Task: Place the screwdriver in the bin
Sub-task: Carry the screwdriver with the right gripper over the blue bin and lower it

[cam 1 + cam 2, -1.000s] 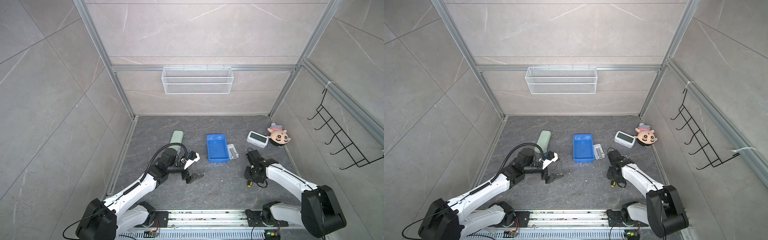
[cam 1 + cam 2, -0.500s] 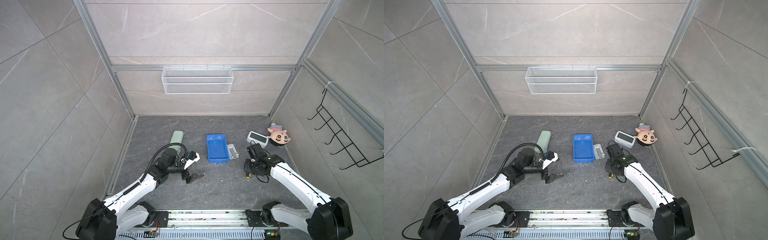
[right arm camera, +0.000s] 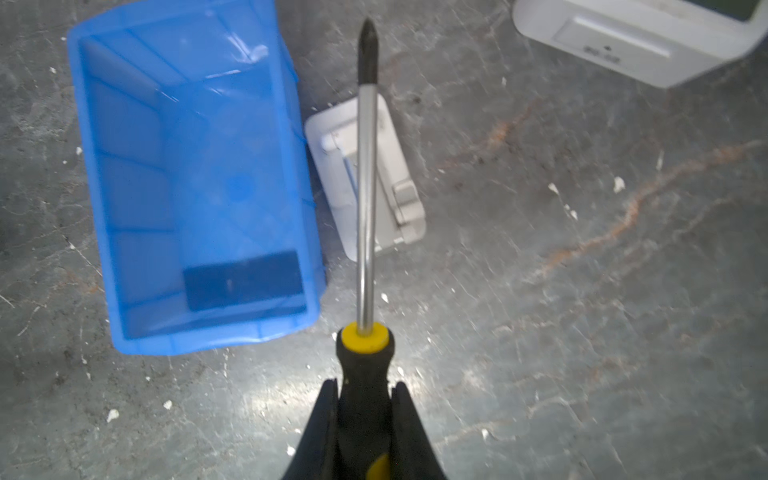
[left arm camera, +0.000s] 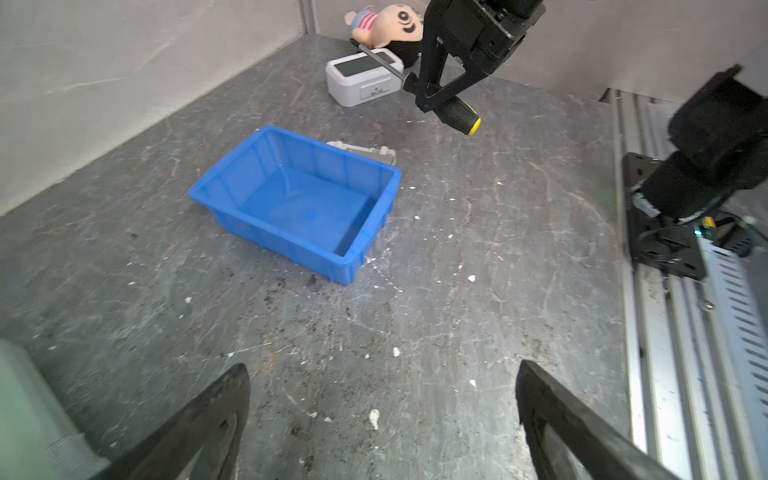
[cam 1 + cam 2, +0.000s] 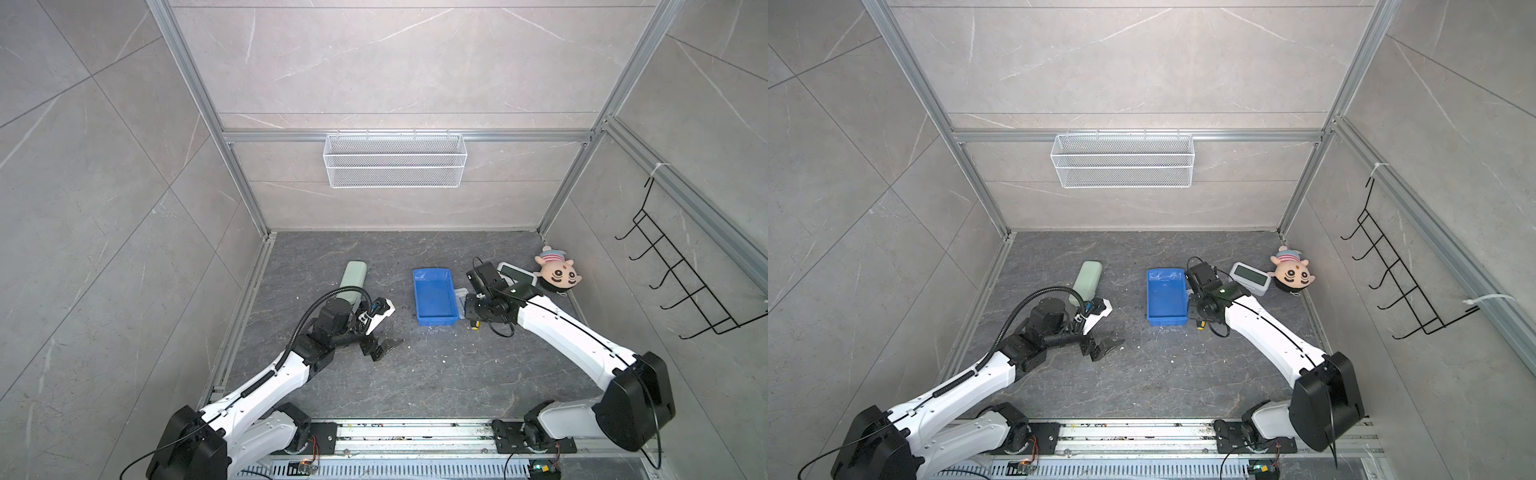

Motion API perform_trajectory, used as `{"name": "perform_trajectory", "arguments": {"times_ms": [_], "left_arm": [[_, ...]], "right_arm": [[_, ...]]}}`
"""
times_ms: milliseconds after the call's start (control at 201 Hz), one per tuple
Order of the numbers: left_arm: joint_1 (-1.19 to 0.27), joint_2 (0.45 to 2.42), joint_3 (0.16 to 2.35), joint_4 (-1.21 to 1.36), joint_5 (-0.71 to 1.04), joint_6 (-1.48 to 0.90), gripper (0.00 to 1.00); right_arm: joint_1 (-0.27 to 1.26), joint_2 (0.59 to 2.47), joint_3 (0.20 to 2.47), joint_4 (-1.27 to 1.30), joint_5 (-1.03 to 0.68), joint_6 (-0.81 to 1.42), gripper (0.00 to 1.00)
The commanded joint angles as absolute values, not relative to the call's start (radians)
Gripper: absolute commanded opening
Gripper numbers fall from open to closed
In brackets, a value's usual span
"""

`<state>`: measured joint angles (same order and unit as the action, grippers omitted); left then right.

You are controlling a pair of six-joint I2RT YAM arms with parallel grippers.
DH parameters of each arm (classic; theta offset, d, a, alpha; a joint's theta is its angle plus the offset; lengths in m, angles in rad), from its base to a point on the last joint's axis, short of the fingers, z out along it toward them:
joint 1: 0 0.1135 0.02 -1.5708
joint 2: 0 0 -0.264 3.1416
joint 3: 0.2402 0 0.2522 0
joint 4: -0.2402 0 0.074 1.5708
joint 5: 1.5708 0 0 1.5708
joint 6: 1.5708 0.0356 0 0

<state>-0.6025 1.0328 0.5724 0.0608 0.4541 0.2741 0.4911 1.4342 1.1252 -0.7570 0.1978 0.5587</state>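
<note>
Right tool (image 3: 363, 399) clamps ribbed screwdriver (image 3: 365, 208) handle.

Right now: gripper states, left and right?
Left gripper: open, nothing between the jaws.
Right gripper: shut on the screwdriver handle, held above the floor beside the bin.

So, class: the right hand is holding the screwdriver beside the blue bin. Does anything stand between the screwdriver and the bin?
Nothing visible does. The right hand holds the screwdriver in the air next to the bin, which looks empty. The small white tray lies on the floor under the shaft, beside the bin's wall, not in the path.
</note>
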Motion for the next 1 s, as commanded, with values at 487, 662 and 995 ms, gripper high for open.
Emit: {"name": "perform_trajectory", "arguments": {"times_ms": [487, 662, 995], "left_arm": [[-0.633, 1.094, 0.523, 0.298, 0.307, 0.203, 1.0], [-0.639, 1.123, 0.519, 0.323, 0.321, 0.198, 1.0], [-0.64, 1.112, 0.497, 0.323, 0.322, 0.205, 1.0]], "right_arm": [[0.56, 1.825, 1.383, -0.559, 0.118, 0.475, 0.0], [0.563, 1.881, 1.396, -0.539, 0.118, 0.477, 0.0], [0.563, 1.958, 1.413, -0.514, 0.123, 0.489, 0.0]]}}
